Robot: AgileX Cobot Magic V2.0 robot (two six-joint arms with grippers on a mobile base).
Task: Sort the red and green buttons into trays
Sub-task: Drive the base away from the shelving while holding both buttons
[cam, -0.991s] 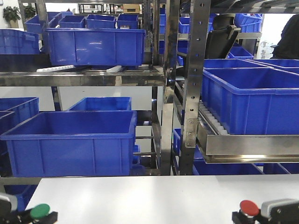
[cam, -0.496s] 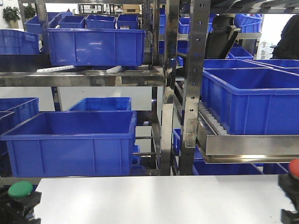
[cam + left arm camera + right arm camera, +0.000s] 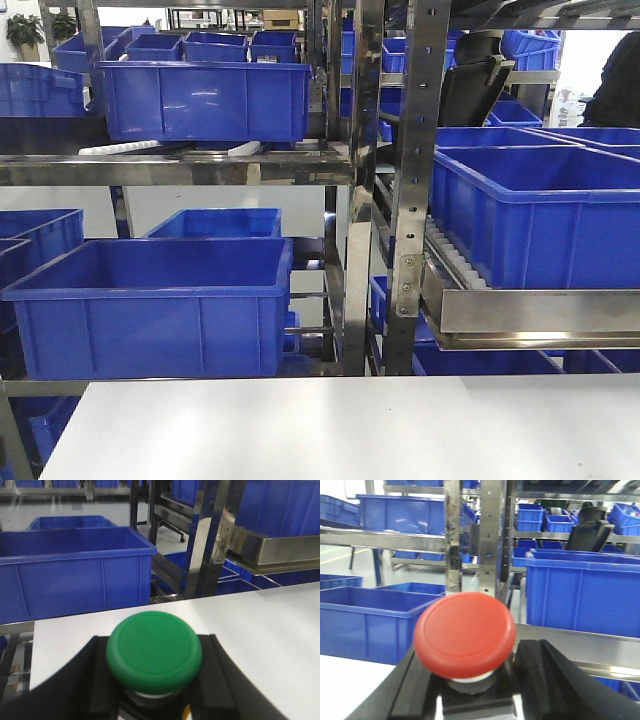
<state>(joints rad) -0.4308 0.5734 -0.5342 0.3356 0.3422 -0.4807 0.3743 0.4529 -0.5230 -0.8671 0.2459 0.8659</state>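
Plastic looks hard and light: left gripper (image 3: 154, 682) clamps the green button (image 3: 154, 647) by its base, right gripper (image 3: 475, 685) the red button (image 3: 465, 630).

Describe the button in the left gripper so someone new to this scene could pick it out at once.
Find the white table in front of the blue crates. Near its left end, the left gripper holds the green button between dark fingers. Its round green cap sets it apart from the red button in the right gripper.
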